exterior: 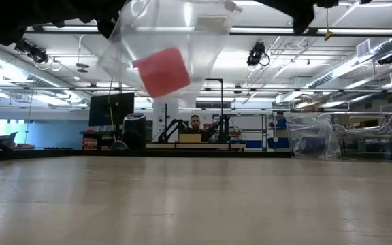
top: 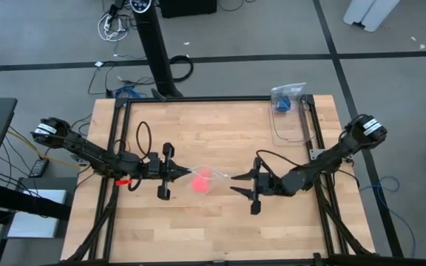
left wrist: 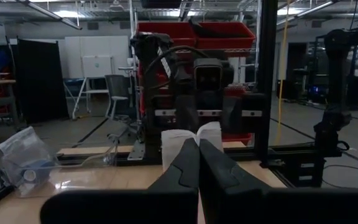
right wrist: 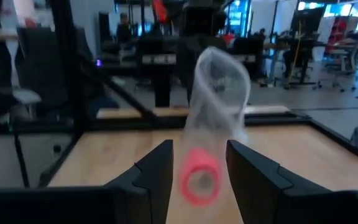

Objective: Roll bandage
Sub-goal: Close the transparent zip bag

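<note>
The wooden table (top: pixel 213 229) fills the middle of the high view, and both arms meet at its center. Between them hangs a clear plastic bag (top: pixel 211 174), lifted off the table; in the low view it floats at the upper center of the frame. Inside it sits the bandage (top: pixel 201 182), already a tight pink roll, so the rolling itself looks done, and what's in hand now seems to be bagging or holding it up.

The left gripper (top: pixel 183 173), center-left in the high view, has its fingers pressed together on the bag's edge; the left wrist view shows them closed tight on a pale fold of plastic. The right gripper (top: pixel 237 183), just right of center, has its fingers spread apart, with the bag and roll hanging between them in the right wrist view. Whether it grips the bag at all, I can't tell.

At the upper right of the high view sits a transparent container (top: pixel 293 118) with a second crinkled bag (top: pixel 285 98) on it.

No readable writing or brand anywhere.
</note>
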Controlling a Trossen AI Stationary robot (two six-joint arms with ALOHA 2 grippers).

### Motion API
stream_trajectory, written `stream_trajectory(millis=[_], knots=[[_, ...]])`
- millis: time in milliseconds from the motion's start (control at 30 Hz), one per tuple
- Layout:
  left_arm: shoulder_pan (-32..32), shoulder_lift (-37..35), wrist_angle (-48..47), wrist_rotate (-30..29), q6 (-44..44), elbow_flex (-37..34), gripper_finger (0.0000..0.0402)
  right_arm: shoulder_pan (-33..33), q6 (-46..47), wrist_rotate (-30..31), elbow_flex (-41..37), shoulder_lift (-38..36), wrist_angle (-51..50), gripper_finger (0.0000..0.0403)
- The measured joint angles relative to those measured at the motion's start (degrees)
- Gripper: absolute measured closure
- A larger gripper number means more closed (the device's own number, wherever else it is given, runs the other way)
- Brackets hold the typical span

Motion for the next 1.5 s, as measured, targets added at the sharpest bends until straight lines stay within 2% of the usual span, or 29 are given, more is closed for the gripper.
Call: stream_trajectory(millis=[100, 167, 333, 433, 700, 867, 1000, 1133, 1300, 1500], knots=[[0.00, 0.00, -0.40, 1.02, -0.79, 0.00, 0.0401, 1.99, 1.49, 3.43, -0.02, -2.39, -7.39, 0.0254], [0.00, 0.00, -0.85, 2.22, -1.39, 0.00, 0.0401, 2.78, 3.73, 4.73, -1.14, -2.93, -8.89, 0.0256], [0.00, 0.00, -1.63, 2.42, -2.20, 0.00, 0.0401, 1.26, 8.40, 2.00, -6.63, -2.36, 0.29, 0.0264], [0.00, 0.00, -1.84, 2.46, -2.22, 0.00, 0.0401, -0.14, 7.46, 1.86, -8.48, -0.06, 7.06, 0.0267], [0.00, 0.00, -2.53, 3.00, -2.24, 0.00, 0.0399, -2.92, 7.02, -2.31, -5.28, 7.32, 10.37, 0.0284], [-0.39, -0.42, -2.52, 3.43, -2.18, 0.02, 0.0398, -1.63, 7.10, -0.04, -5.25, 8.86, 15.29, 0.0289], [-0.65, -0.39, -2.74, 3.39, -2.22, 0.02, 0.0398, -1.98, 6.49, -2.99, -5.22, 9.38, 20.72, 0.0288], [-1.43, -0.39, -2.97, 3.36, -1.94, 0.44, 0.0398, -2.67, 6.07, -2.92, -5.20, 9.32, 21.32, 0.0284], [-1.57, -0.39, -3.32, 3.16, -0.77, 1.46, 0.0399, -3.29, 7.56, -5.59, -4.67, 9.30, 21.45, 0.0279], [-1.62, -0.39, -3.59, 2.60, 0.16, 1.88, 0.0400, -3.31, 7.56, -6.77, -2.37, 9.31, 18.28, 0.0281]])
